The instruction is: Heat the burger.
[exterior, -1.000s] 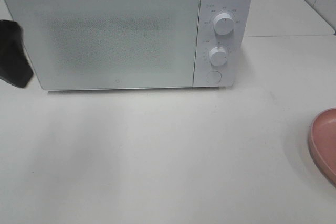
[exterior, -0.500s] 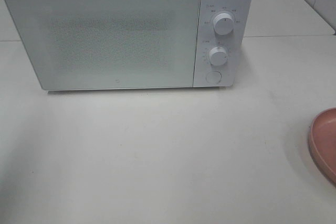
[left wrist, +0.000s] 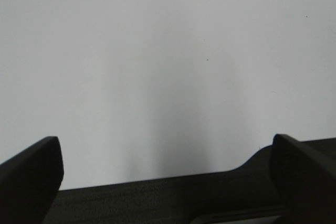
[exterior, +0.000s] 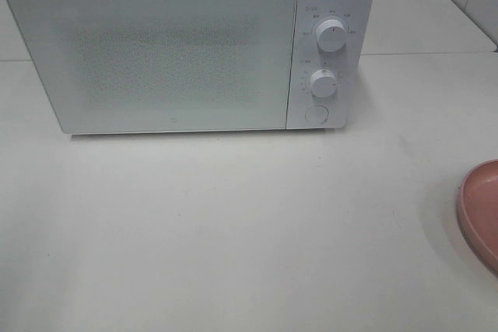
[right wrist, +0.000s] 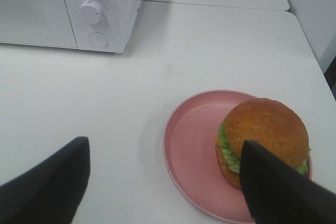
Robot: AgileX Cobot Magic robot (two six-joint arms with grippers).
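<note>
Right pincer (right wrist: 163, 182) hung spread wide above the counter (right wrist: 220, 45), empty, its dark right finger in front of the burger (right wrist: 263, 139). That burger sat on the far-from-microwave side of a pink dish (right wrist: 191, 145), lettuce showing under its brown bun. Only the dish's rim (exterior: 478, 211) reached the high camera's right edge. Behind it stood the white microwave (exterior: 179, 48), door closed, with two dials (exterior: 331, 36). Left pincer (left wrist: 168, 182) was also spread, holding nothing, over bare white counter.
</note>
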